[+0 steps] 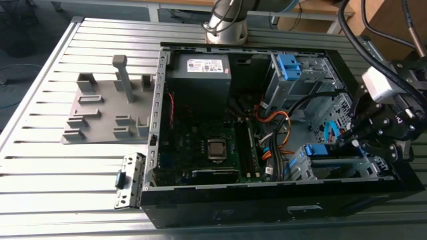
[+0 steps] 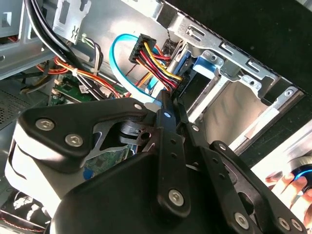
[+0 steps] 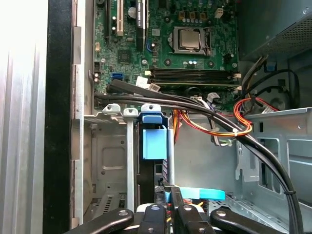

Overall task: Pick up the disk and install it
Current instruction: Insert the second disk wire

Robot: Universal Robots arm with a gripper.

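My claw (image 2: 168,109) reaches into the computer case (image 1: 220,212); its fingers look nearly closed, but whether they grip anything I cannot tell. One disk (image 3: 153,146) sits upright in the drive cage (image 3: 105,161) just beyond my fingertips, mostly hidden. One motherboard (image 3: 165,44) lies farther off.

Slatted metal table (image 1: 40,165), grey floor

We see a worktop (image 1: 40,165) of ribbed, shiny bare metal, a computer case (image 1: 220,212) in matt black, drive cages (image 3: 105,161) of dull grey sheet metal, glossy blue plastic latches (image 3: 153,141), and a pincer (image 2: 168,105) of matt black metal with bright screws.
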